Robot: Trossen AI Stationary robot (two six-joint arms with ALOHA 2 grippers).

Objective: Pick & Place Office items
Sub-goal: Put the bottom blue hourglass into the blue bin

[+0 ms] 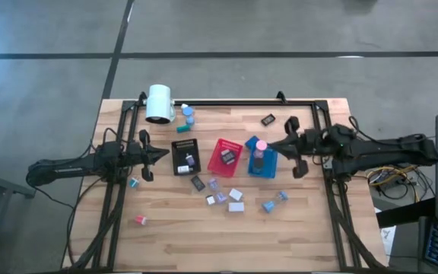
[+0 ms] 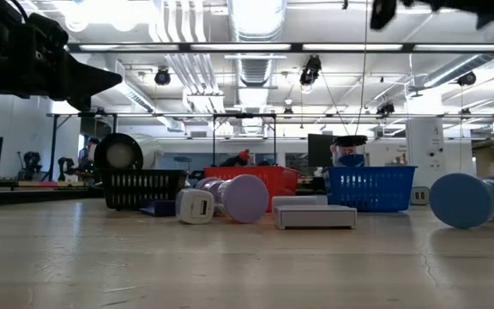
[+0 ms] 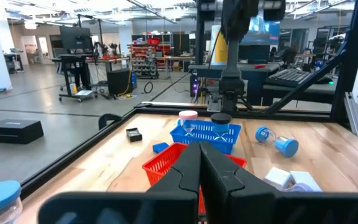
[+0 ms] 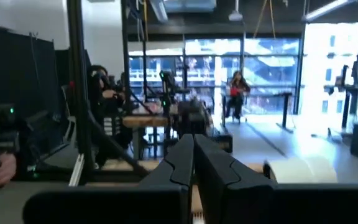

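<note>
high view shows both arms lifted off the wooden tabletop (image 1: 173, 228). left tool (image 1: 160, 154) sits beside the black tray (image 1: 185, 156), fingers pressed together on nothing. right tool (image 1: 274, 148) hangs over the far edge of the blue tray (image 1: 262, 162), also pinched together with nothing in it as far as i can see; its own wrist camera just stares out into the room.

office items (image 1: 230, 198) are mostly loose in front of the three trays: white and grey blocks, lavender bits, a blue-capped piece (image 1: 274, 202), plus a pink piece (image 1: 140, 220) well apart near the front left. a pink cap (image 1: 261, 144) and something dark sit in the blue tray.

risk imo: those pieces are tiny and crowded, so a tool coming down could nudge neighbours or roll the round caps away. the red tray (image 1: 224, 156) sits close to the blue one, easy to bump.

room behind is an open workshop with desks, monitors and people far off.
</note>
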